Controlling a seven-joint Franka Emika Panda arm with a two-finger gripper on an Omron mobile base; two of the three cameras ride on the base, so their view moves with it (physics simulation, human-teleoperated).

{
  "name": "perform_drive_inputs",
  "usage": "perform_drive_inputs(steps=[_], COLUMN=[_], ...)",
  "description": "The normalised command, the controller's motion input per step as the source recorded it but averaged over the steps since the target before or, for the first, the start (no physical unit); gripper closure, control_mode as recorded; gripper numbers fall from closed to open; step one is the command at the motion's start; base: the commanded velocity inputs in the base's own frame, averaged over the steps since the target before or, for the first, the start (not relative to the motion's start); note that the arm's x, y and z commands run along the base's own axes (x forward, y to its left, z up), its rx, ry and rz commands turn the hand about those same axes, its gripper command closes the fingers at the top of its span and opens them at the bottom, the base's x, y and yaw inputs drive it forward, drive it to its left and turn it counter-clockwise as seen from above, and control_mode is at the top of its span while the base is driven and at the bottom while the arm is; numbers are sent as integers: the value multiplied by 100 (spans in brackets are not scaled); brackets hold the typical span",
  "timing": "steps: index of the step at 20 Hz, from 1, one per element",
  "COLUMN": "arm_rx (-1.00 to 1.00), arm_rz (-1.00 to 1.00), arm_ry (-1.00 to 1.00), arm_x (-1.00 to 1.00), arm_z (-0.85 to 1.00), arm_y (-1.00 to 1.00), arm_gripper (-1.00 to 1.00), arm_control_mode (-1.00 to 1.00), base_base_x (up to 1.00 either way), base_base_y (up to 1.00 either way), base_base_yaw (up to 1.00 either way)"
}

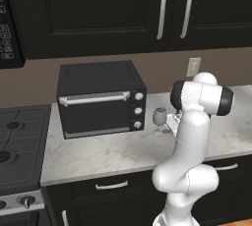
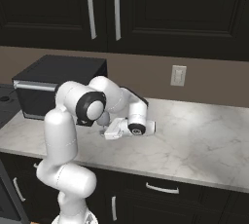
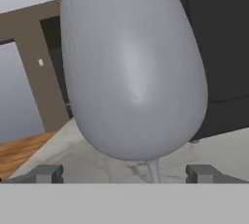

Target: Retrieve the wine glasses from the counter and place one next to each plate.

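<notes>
Right, one wine glass (image 3: pixel 133 67) sits dead ahead of the claw (image 3: pixel 125 173), upright on the marbled counter (image 1: pixel 113 154). In the hand view its grey bowl looms large just past the fingertips (image 3: pixel 47 173), with the thin stem dropping between the two of them. The tips stand wide apart, one either side of the stem, touching nothing; the claw holds nothing.

The left base view gives what the hand view can't: the whole glass (image 1: pixel 159 121), bowl, stem and foot, standing on the counter just beside the lower corner of a black toaster oven (image 1: pixel 101 98). The claw itself is hidden there behind the arm's elbow, so only the glass and a bit of white hand next to it show.

The right base view shows the hand (image 2: pixel 116 129) held level and low over the counter, pointing toward the oven (image 2: pixel 53 84); the glass is partly visible between the arm and the hand there.

Further out from the claw: oven knobs on the side facing the glass, a wall outlet (image 2: pixel 178 75) behind, dark upper cabinets with silver handles (image 1: pixel 162 10), black drawer fronts (image 2: pixel 165 189) below the counter, and a stove (image 1: pixel 19 146) past the oven's far side.
</notes>
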Motion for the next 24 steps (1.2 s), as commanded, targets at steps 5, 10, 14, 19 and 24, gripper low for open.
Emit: perform_drive_inputs(steps=[5, 10, 14, 19, 24], arm_rx=[0, 0, 0, 0, 6], arm_rz=[-2, -2, -2, 0, 0], arm_ry=[1, 0, 0, 0, -2], arm_x=[11, 18, 6, 0, -11], arm_z=[-11, -8, 0, 0, 22], arm_y=[22, 25, 9, 0, 0], arm_gripper=[-100, -100, 100, 100, 100], arm_control_mode=[-100, -100, -100, -100, -100], base_base_x=[0, 0, 0, 0, 0], base_base_y=[0, 0, 0, 0, 0], base_base_yaw=[0, 0, 0, 0, 0])
